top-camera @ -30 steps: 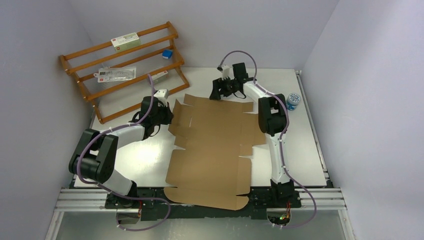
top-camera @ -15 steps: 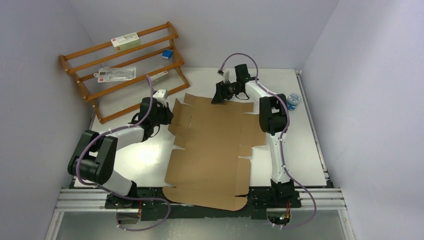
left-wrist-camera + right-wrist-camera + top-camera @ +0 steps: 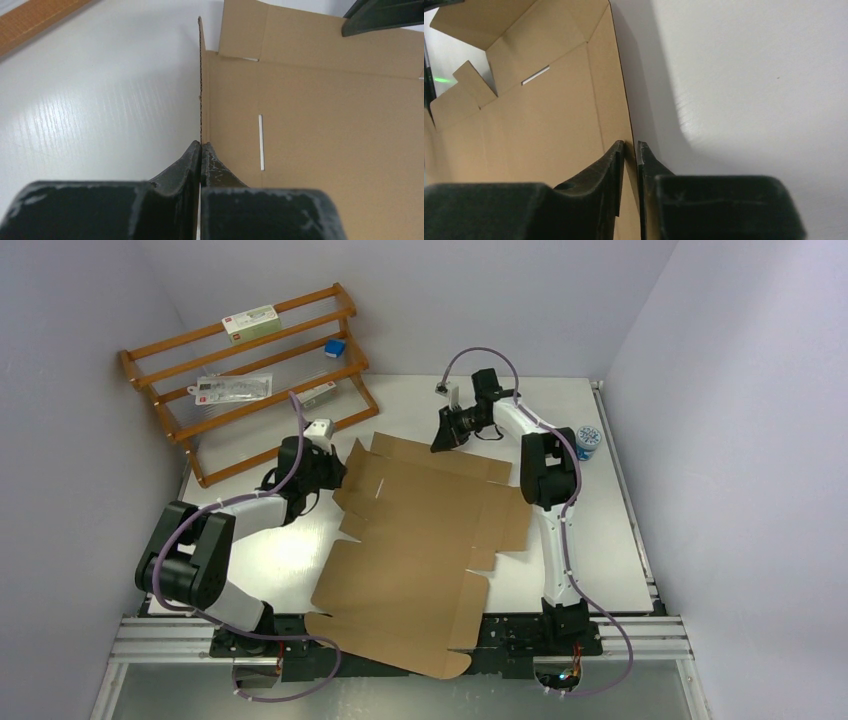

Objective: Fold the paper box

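- The paper box (image 3: 420,530) lies mostly flat on the bench (image 3: 260,550), with its near end overhanging the edge.
- My left gripper (image 3: 200,146) is clenched on the box's raised left flap.
- My right gripper (image 3: 630,146) straddles the far edge with a slim gap; I cannot tell whether it grasps.
- I judge the folding barely begun: walls and lid remain.

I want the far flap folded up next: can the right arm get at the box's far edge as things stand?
Probably yes: the right gripper sits astride the far edge of the paper box, one jaw on each side, with nothing in the way.
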Motion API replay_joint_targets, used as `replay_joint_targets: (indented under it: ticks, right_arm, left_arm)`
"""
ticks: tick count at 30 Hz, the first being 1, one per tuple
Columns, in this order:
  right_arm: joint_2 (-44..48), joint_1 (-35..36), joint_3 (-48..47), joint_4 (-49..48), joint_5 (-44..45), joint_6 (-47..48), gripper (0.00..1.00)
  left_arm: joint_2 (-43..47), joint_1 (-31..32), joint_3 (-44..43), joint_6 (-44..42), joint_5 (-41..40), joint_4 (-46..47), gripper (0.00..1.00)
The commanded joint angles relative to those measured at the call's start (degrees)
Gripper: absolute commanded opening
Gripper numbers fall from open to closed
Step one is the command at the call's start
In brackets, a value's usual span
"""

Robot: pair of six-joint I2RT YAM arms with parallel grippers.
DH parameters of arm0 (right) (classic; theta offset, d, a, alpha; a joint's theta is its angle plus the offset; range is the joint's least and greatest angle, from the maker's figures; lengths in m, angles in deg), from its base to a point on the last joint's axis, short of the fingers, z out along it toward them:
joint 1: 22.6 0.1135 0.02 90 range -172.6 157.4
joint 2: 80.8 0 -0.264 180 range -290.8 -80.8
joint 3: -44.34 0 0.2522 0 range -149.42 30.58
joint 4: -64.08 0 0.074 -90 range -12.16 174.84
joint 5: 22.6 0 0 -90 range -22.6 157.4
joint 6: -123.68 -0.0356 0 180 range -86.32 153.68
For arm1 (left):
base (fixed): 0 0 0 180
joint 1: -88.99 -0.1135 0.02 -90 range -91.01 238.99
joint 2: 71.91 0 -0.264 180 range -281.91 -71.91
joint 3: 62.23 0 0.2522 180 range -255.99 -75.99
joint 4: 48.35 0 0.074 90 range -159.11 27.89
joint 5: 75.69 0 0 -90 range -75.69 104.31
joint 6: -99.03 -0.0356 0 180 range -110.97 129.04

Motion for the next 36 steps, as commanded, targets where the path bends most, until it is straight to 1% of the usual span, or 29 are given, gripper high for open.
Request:
replay_joint_targets:
  ticks: [1,5,8,13,18,25,30,36]
  right_arm:
    - [4.85,0.23,-1.91,5.39,1.09,3.23,0.14]
    - [8.20,1.36,-1.11,7.12,3.65,5.36,0.05]
    - [11.42,2.61,0.38,6.10,7.66,5.74,0.03]
    - [16.82,4.55,3.58,4.14,13.38,7.51,0.02]
    - [22.69,7.38,7.80,3.32,18.71,14.04,0.00]
    - [29.98,10.68,12.79,-1.17,28.88,18.01,0.00]
    - [35.03,12.66,14.96,-3.03,31.23,23.62,0.00]
    - [39.10,15.41,19.15,-8.80,38.47,29.31,0.00]
  left_arm:
    - [1.02,-0.71,0.45,1.13,2.33,4.33,0.05]
    - [0.59,-0.80,0.14,2.20,3.57,5.79,0.05]
    - [-0.19,-0.88,-0.71,2.69,4.35,6.52,0.06]
    - [-0.76,-1.78,-0.54,3.87,5.00,9.46,0.10]
    - [-1.24,-2.71,0.83,5.29,7.68,14.29,0.12]
    - [-1.21,-3.17,2.34,6.37,9.52,17.41,0.15]
    - [-2.34,-3.43,2.29,7.20,11.47,19.53,0.15]
    - [-1.13,-3.53,3.53,8.53,12.46,23.97,0.14]
